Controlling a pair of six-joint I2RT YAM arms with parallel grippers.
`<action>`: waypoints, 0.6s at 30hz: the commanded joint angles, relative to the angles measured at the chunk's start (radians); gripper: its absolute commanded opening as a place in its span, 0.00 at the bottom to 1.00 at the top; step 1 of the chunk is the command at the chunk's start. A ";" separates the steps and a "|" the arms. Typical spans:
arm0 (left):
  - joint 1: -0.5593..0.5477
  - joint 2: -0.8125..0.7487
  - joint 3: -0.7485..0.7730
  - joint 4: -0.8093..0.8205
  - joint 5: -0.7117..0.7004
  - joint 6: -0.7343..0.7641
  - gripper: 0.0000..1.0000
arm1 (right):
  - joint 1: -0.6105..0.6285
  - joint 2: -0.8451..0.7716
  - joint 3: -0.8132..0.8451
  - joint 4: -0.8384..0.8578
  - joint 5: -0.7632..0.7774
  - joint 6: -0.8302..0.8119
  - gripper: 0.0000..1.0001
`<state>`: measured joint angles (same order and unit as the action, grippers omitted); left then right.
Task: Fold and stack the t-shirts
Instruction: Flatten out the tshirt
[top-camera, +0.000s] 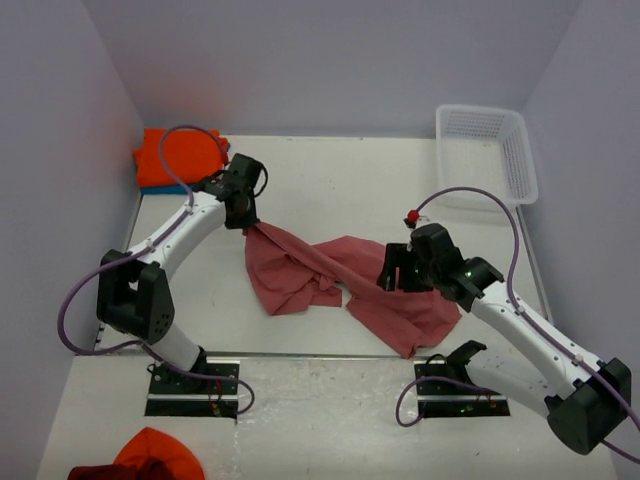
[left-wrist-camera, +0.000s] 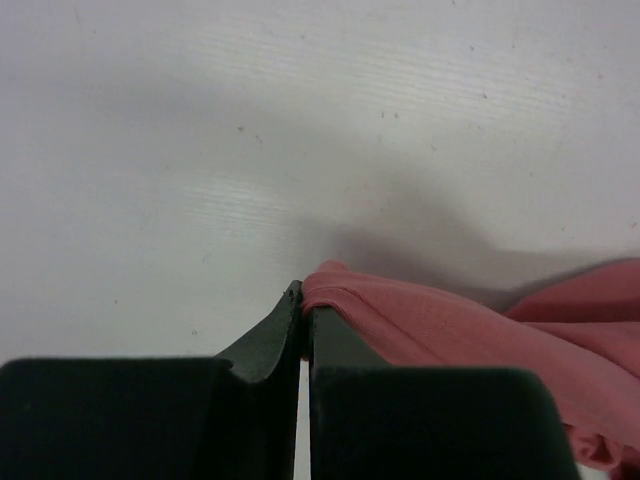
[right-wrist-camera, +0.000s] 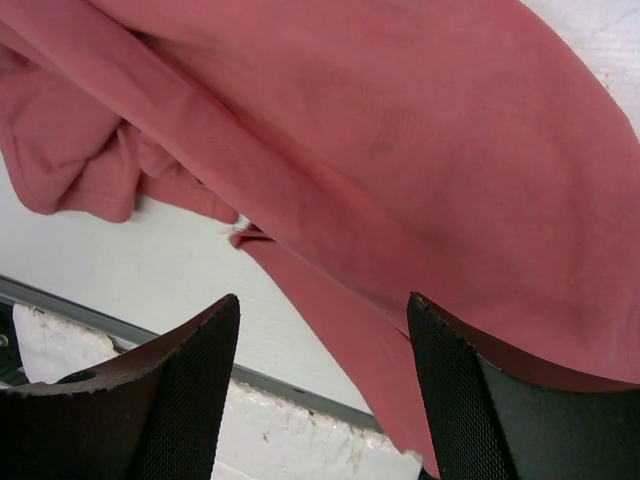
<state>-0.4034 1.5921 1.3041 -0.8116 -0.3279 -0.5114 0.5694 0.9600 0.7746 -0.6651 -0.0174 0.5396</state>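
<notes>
Wrist views only: my left gripper (left-wrist-camera: 303, 320) pinched on red tee (top-camera: 300, 270) hem, right gripper (right-wrist-camera: 322, 304) spread over it; overhead: orange tee (top-camera: 185, 155) behind my left arm, basket (top-camera: 525, 160) far right.

A middle t-shirt (top-camera: 330, 275) is laid across the centre of the worktop (top-camera: 340, 180), stretched from far left to near right. Its far left tip is held in the left pincer (top-camera: 246, 222). The right pincer (top-camera: 390, 272) is placed over its right part, fingers apart. In the far left corner, behind the left pincer, an upper t-shirt (top-camera: 185, 155) is stacked on a lower t-shirt (top-camera: 143, 184). A basket (top-camera: 522, 170) is set in the far right corner, well apart from the middle t-shirt. A cloth heap (top-camera: 150, 458) is found at the near left edge.
</notes>
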 joint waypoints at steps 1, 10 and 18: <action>0.137 0.014 0.063 0.054 0.055 0.024 0.00 | 0.015 -0.001 0.005 0.018 0.029 0.057 0.69; 0.308 0.158 0.222 0.031 0.142 0.050 0.00 | 0.076 0.040 0.055 0.007 0.023 0.034 0.66; 0.307 0.164 0.176 0.075 0.190 0.054 0.00 | 0.176 0.095 -0.043 0.145 -0.067 0.100 0.59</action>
<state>-0.0948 1.7737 1.4872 -0.7708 -0.1696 -0.4850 0.7151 1.0428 0.7631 -0.6136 -0.0322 0.5880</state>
